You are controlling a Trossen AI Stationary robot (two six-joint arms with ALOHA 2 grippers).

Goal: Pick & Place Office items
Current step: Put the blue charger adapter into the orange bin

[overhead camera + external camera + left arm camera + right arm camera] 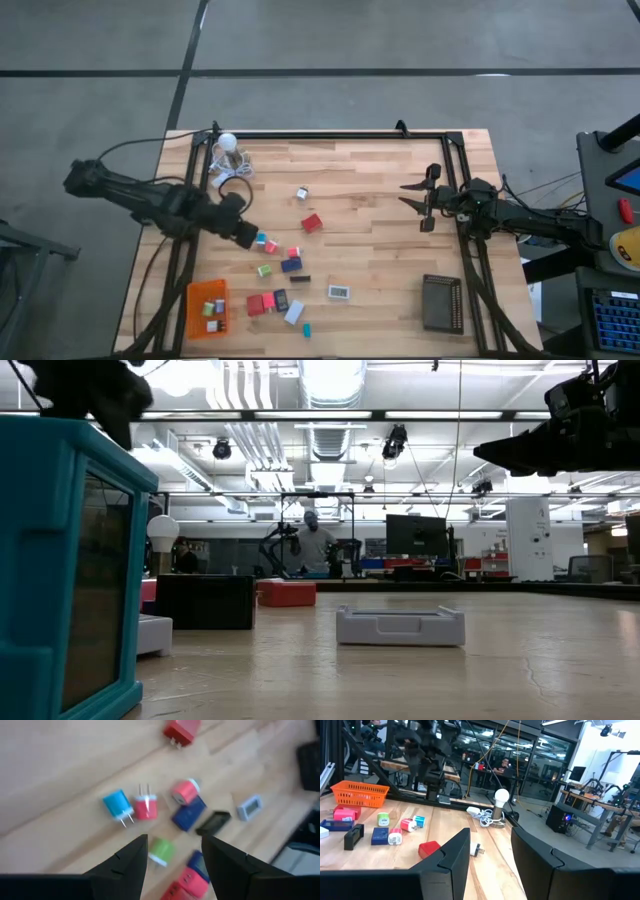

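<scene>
The office items are small plugs and blocks scattered on the wooden table's middle (290, 262). My left gripper (248, 237) hovers open at their left end. In its wrist view (174, 840) a teal plug (117, 804), a red plug (146, 807), a pink plug (185, 791), a navy block (189, 813) and a green plug (161, 850) lie flat ahead of the fingers. A red block (312, 223) lies farther toward the far edge. My right gripper (408, 195) waits open above the table's right side, well away from the items (490, 850).
An orange ribbed tray (207, 308) with a few pieces in it sits at the near left corner, a black ribbed tray (442, 302) at the near right. A white bulb with coiled cord (229, 150) lies at the far left. People show in the room beyond.
</scene>
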